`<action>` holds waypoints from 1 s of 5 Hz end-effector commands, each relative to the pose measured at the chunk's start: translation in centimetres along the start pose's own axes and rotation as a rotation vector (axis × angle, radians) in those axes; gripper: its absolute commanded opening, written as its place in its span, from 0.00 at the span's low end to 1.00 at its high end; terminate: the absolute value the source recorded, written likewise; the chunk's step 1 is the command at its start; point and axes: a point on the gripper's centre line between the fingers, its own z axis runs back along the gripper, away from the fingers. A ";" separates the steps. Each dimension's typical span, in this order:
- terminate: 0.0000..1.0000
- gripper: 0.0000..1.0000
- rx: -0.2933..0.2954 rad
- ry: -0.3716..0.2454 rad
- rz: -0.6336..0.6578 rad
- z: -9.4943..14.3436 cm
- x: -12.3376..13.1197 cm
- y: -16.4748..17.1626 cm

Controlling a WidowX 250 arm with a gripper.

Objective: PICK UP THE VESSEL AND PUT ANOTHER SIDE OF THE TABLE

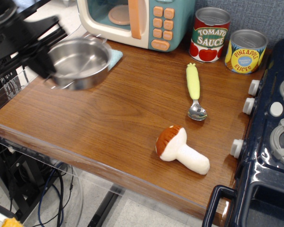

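Observation:
The vessel is a small shiny steel pot, held in the air over the left end of the brown wood-grain table. My gripper is a blurred black shape at the far left, shut on the pot's left rim. The pot hangs above the light blue cloth, hiding most of it.
A toy microwave stands at the back. A tomato sauce can and a pineapple can stand at the back right. A green-handled spoon and a plush mushroom lie mid-table. A dark blue toy stove fills the right side.

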 end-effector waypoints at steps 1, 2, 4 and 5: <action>0.00 0.00 0.085 -0.063 0.098 -0.1 0.8 4.8; 0.00 0.00 0.148 -0.078 0.123 -1.4 1.8 5.9; 0.00 0.00 0.267 -0.077 0.219 -3.6 2.9 9.3; 0.00 0.00 0.301 -0.072 0.228 -4.0 2.9 9.5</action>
